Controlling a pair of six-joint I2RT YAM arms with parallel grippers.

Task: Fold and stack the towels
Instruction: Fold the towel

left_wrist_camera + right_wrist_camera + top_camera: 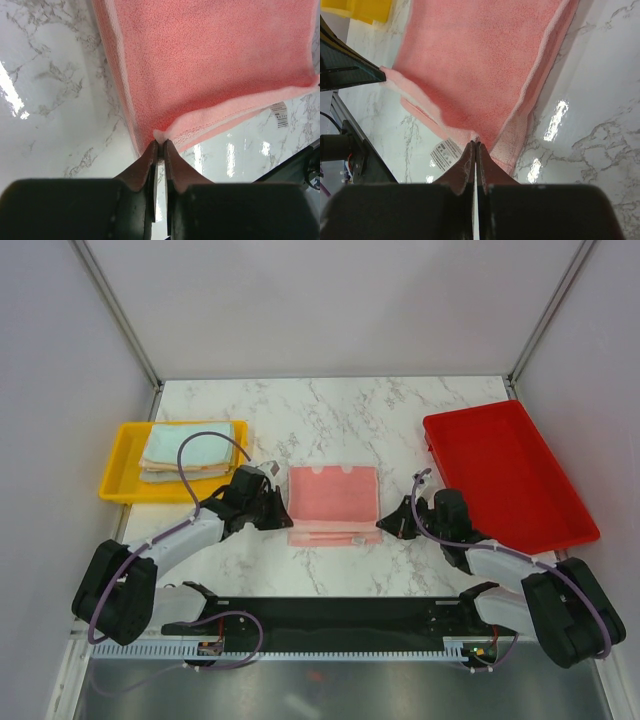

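Note:
A pink towel (333,502) lies folded flat on the marble table between my two arms, its upper layer stopping short of the near edge. My left gripper (282,514) is at the towel's near left corner. In the left wrist view its jaws (160,143) stand a sliver apart, with the corner of the pink towel (215,60) peaked at their tips. My right gripper (386,523) is at the near right corner. The right wrist view shows it (475,143) shut, pinching the edge of the pink towel (480,65). Other towels (195,452), mint and pale, lie stacked in the yellow tray.
The yellow tray (118,468) sits at the left, close behind my left arm. A red tray (505,475) stands at the right, beside my right arm. The towel's white care label (445,151) sticks out at its near edge.

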